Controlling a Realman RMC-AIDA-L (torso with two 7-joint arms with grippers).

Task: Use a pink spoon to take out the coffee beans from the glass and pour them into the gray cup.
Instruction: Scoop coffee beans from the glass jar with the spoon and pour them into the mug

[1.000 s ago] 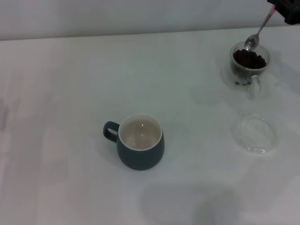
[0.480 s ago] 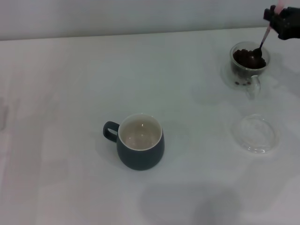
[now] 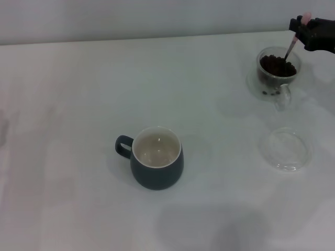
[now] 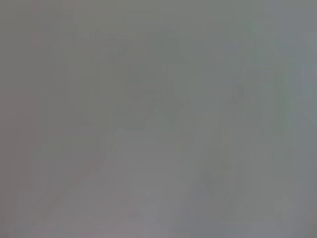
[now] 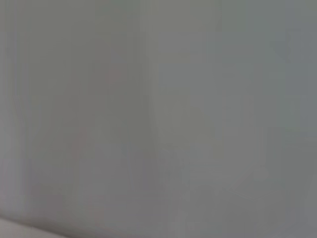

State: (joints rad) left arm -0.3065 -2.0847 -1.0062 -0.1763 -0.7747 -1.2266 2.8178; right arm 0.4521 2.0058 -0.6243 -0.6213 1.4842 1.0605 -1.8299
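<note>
Right gripper (image 3: 302, 25) clamping pink spoon (image 3: 291, 46) by its handle at far right edge of table (image 3: 78, 104), spoon tilting down with bowl sitting in coffee beans (image 3: 277, 65) inside glass (image 3: 278, 73). Flat clear saucer (image 3: 286, 149) lying nearer, just apart from glass. Gray cup (image 3: 156, 158) standing well apart toward centre, handle pointing left, inside showing cream. Left gripper not showing; wrist views showing nothing usable

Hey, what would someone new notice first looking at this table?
Probably the gray cup, standing empty near the middle of the white table. Next, at the far right, the right gripper holds the pink spoon dipped into the coffee beans in the glass.
</note>
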